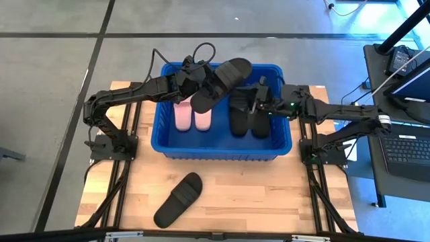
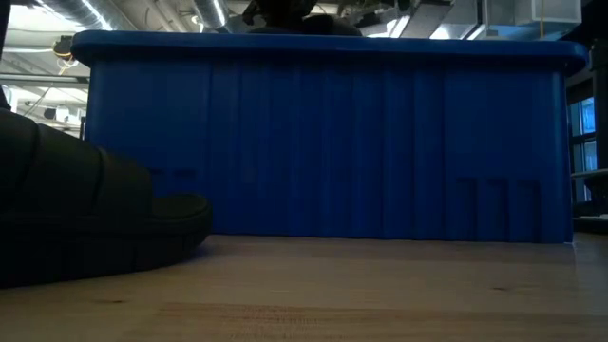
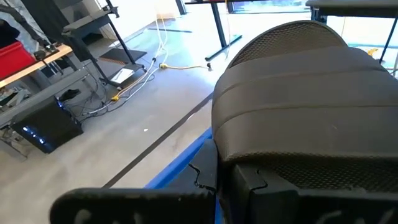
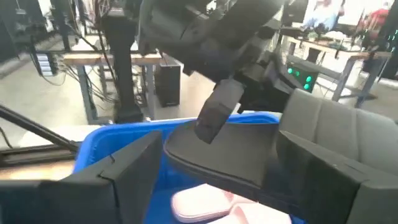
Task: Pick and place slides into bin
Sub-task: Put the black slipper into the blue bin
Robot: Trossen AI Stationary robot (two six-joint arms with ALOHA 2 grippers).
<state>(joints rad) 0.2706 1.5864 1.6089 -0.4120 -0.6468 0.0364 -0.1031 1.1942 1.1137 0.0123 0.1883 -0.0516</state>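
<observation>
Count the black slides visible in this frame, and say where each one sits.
4: two side by side in the bin at its right, one held over the bin by the left gripper, one on the table near the front.

In the high view the left arm reaches from its base at the frame's left, bent at the elbow, up and rightward toward the upper centre, where the left end effector (image 1: 199,79) sits clamped tight on a black slide sandal (image 1: 222,82) carried in the air, tilted, toe end toward the upper right. The right arm stretches from the right edge of the frame leftward, nearly straight and level, with a green light on its wrist. The right end effector (image 1: 253,107) ends right of centre, its two dark fingers (image 4: 130,171) spread wide apart and gripping nothing; the right wrist view shows them parted at the bottom of the frame.
</observation>
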